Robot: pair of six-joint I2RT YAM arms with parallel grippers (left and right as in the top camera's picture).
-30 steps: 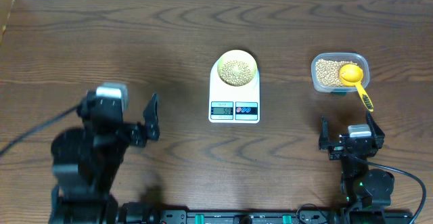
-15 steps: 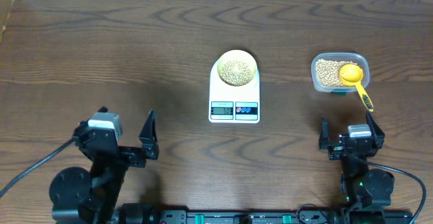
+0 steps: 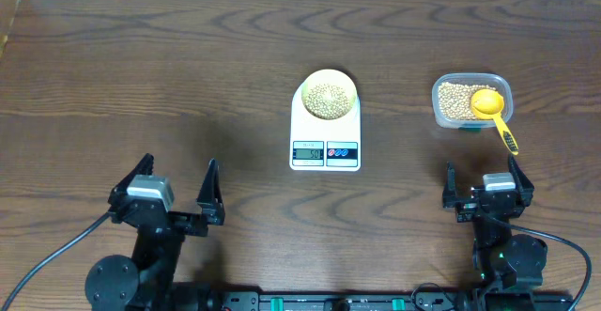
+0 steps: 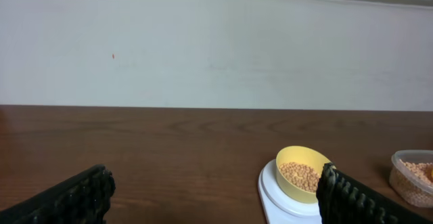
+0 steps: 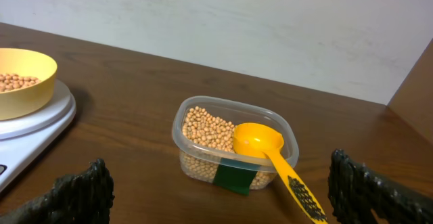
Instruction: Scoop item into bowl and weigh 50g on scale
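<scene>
Nearest you: left gripper (image 3: 178, 165) and right gripper (image 3: 480, 168), both spread wide and empty. Farther: scale (image 3: 299, 131) carrying the bowl (image 4: 301, 155) of soybeans (image 3: 327, 98), with the scoop (image 3: 488, 103) resting in the tub (image 5: 196, 163). Weighing looks near done; the readout is unreadable, so confirm 50g and adjust by scoop.

**Three Lenses, One Scene**

Overhead camera looks straight down on the whole table (image 3: 141, 76). Wrist cameras sit low at its near edge, facing the far wall (image 4: 203, 48): left views the scale (image 4: 270, 197) from afar, right sits close to the tub (image 5: 193, 163); both catch the bowl (image 4: 302, 158).
</scene>
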